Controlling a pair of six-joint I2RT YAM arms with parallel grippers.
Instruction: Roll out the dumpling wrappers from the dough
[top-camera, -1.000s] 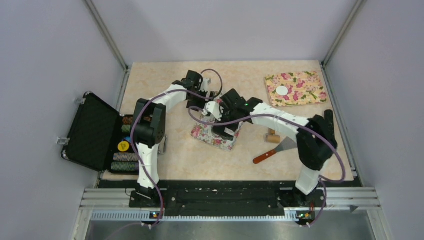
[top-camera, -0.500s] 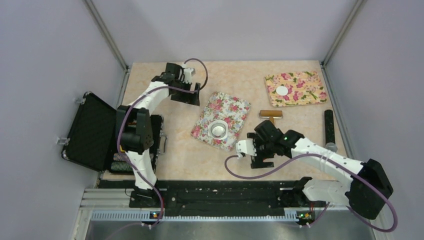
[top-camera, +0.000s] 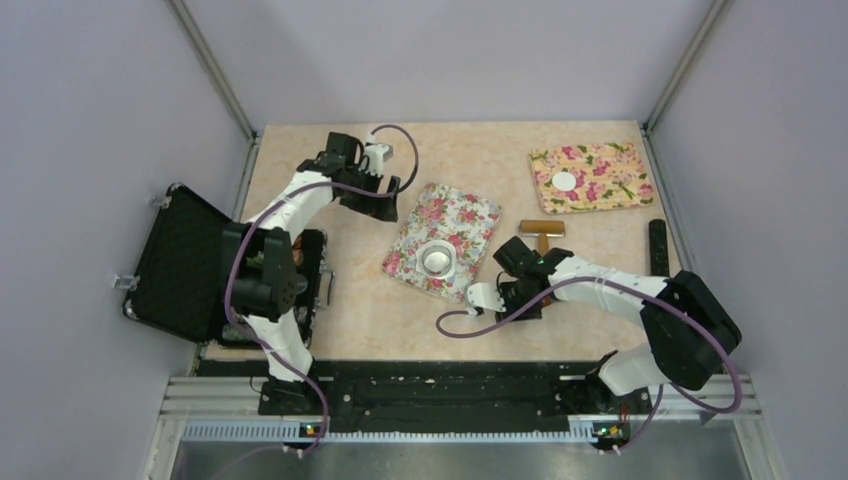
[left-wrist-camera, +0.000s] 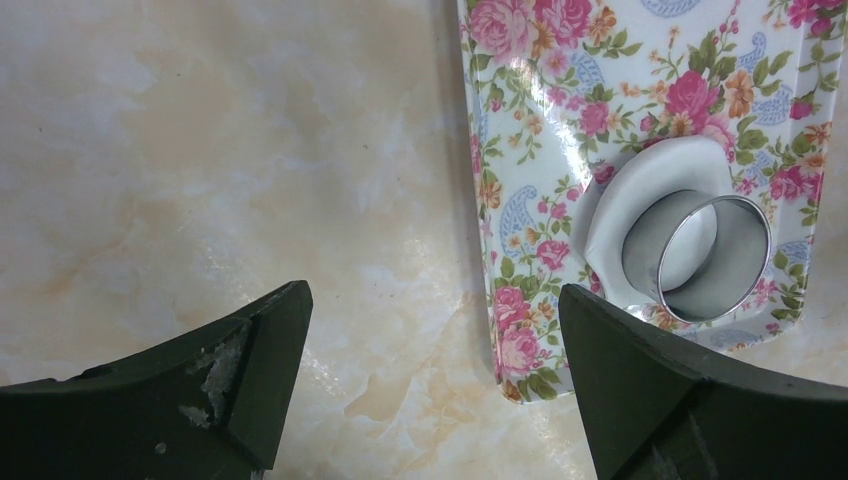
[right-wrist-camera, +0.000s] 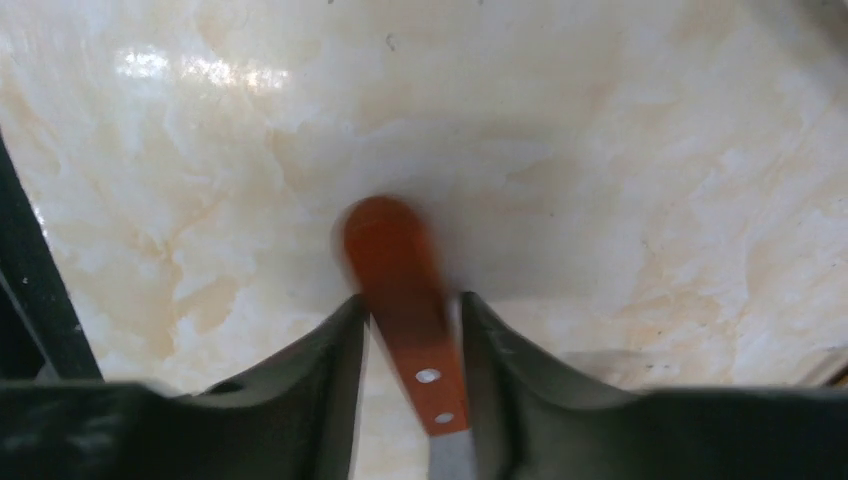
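A flat round dumpling wrapper (top-camera: 565, 181) lies on the yellow floral mat (top-camera: 610, 190) at the far right. On the middle floral mat (top-camera: 455, 215) a metal ring cutter (top-camera: 437, 258) stands on flattened white dough (left-wrist-camera: 625, 195). My left gripper (top-camera: 388, 200) (left-wrist-camera: 430, 330) hangs open over bare table just left of that mat. Near the front, my right gripper (top-camera: 518, 298) (right-wrist-camera: 410, 300) is closing on the orange handle of a spatula (right-wrist-camera: 400, 270), low over the table. The blade is hidden.
A wooden rolling pin (top-camera: 541, 229) lies right of the middle mat. A black bar (top-camera: 657, 247) lies by the right edge. An open black case (top-camera: 185, 262) sits off the table's left side.
Both arms have left the middle mat, uncovering the ring on the dough. The left rose and drew back a little to the left. The right swung to the front and is closing its jaws on the spatula handle.
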